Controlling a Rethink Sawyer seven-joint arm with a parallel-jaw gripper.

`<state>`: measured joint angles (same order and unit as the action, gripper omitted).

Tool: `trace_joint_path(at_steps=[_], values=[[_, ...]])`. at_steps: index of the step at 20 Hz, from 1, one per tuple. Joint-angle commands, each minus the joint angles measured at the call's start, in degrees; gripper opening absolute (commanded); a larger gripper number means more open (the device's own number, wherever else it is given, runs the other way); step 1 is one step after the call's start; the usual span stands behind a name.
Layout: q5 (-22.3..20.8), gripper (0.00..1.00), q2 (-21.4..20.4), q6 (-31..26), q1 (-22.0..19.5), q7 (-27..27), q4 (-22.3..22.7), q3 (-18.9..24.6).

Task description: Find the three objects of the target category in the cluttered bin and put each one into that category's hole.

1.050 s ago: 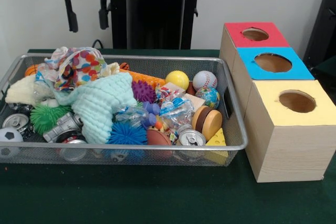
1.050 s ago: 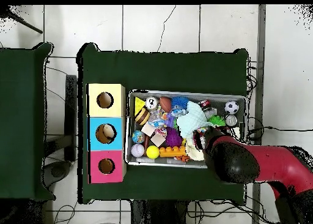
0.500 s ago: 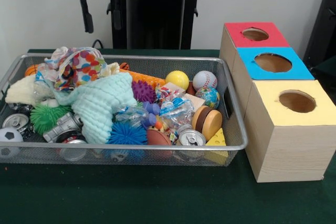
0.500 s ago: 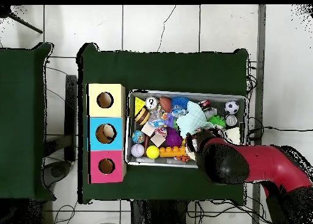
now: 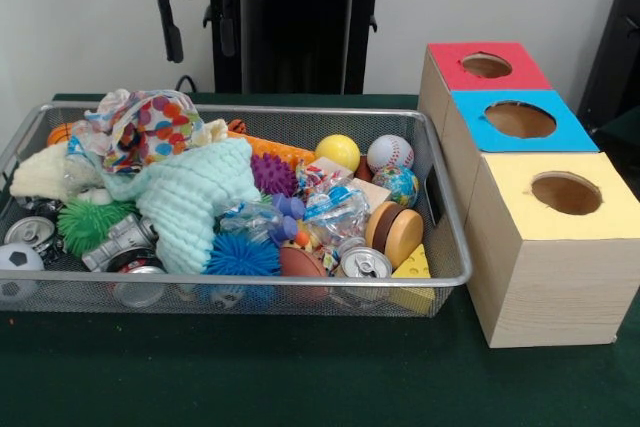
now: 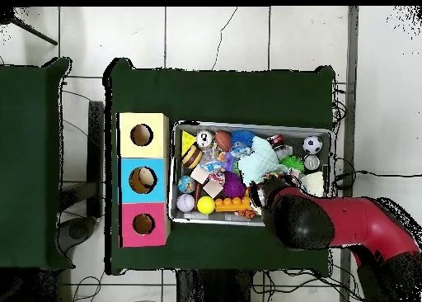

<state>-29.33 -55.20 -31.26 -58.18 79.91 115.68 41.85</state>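
Note:
My gripper (image 5: 202, 25) hangs high above the back left part of the wire bin (image 5: 250, 281), open, with nothing between its black fingers (image 5: 174, 29). In the bin lie a yellow ball (image 5: 338, 152), a baseball (image 5: 390, 154), a globe ball (image 5: 399, 185), a soccer ball (image 5: 14, 265), spiky balls in blue (image 5: 243, 255), green (image 5: 88, 223) and purple (image 5: 272, 174), drink cans (image 5: 365, 264), a mint cloth (image 5: 190, 197) and a patterned cloth (image 5: 150, 127). In the overhead view my red arm (image 6: 301, 220) covers the bin's lower right part and hides the gripper.
Three wooden boxes with round holes stand in a row beside the bin: red top (image 5: 455, 72), blue top (image 5: 480, 132), yellow top (image 5: 520, 212). A cheese wedge (image 5: 413, 267) and a wooden disc toy (image 5: 397, 232) lie at the bin's end nearest the boxes.
In the front view the gripper has shifted right along the bin's back, mostly in the first half second. It stays open and empty. The bin's contents have not moved.

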Motion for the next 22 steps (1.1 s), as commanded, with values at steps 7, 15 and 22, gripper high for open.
trace_joint_path(at_steps=[7, 15, 22], values=[[1.8, 1.00, 7.9, 1.6, 11.9, 10.2, -11.5, -5.0], [1.5, 1.00, 15.5, 1.9, 17.0, 8.2, -23.2, -8.3], [-0.2, 1.00, 14.8, -3.7, 13.7, -0.8, -22.5, -7.9]])
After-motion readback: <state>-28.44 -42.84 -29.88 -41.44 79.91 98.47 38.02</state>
